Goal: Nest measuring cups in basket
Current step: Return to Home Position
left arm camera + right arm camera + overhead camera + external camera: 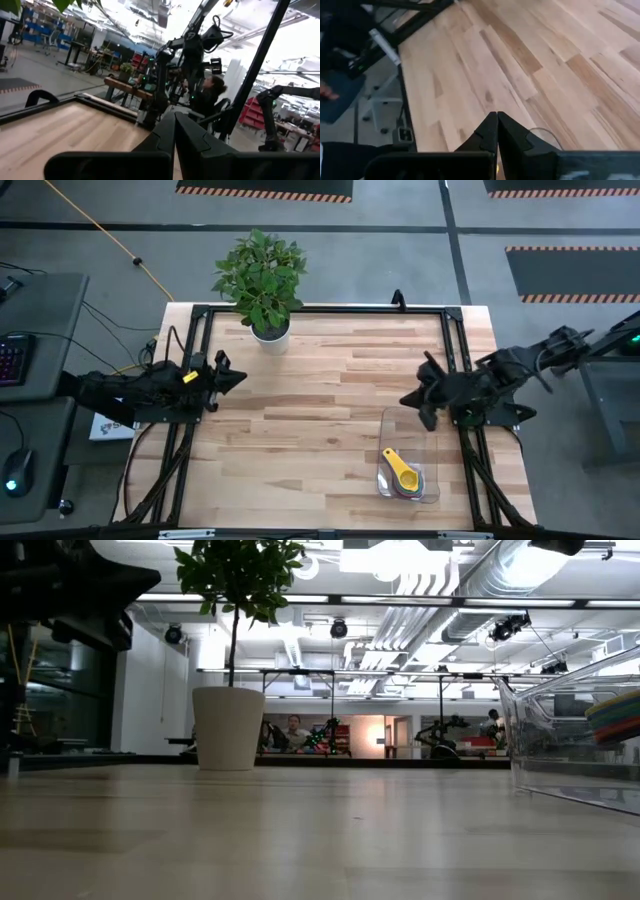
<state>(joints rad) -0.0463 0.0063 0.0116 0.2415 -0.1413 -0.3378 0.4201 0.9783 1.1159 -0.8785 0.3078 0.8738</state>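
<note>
"Measuring cups (404, 473), from above?"
"Nested in the basket (410, 425) just beside the right gripper (412, 399), well apart from the left gripper (238, 378)."
"Low view?"
"Stack behind the clear wall."
"Wrists?"
"Both finger pairs pressed together, empty (nesting looks done; only parking remains)."

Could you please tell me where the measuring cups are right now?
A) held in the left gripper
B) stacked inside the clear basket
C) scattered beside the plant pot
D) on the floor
B: the measuring cups sit stacked, yellow on top, inside the basket on the table's right side, while the left gripper and right gripper are shut and hold nothing.
</note>
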